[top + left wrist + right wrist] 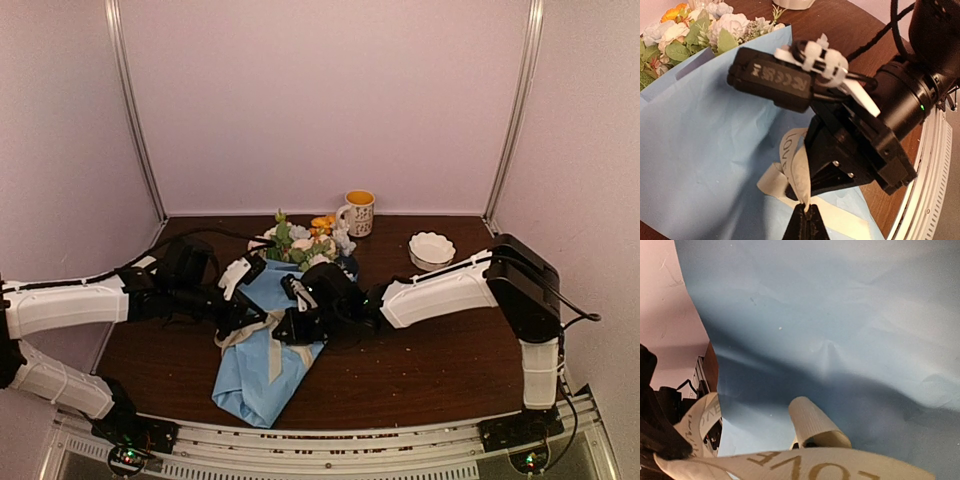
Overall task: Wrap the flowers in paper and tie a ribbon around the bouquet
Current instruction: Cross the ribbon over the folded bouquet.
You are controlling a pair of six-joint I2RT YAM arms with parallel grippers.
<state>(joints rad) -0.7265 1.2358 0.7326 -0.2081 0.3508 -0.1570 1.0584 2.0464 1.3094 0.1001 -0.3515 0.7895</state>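
The bouquet (268,345) lies mid-table, the flowers (300,242) already bundled in the blue paper (262,378), blooms pointing toward the far wall. The ribbon (258,327) crosses the wrap's waist in loose loops, and no finished knot or bow shows. The left gripper (803,221) is pinched tight on one strand. The right gripper (292,325), just beside it, is closed and seems to hold another. By my judgement wrapping is done and tying is under way. A mug (358,212) and a bowl (431,250) stand behind on the table (430,370).
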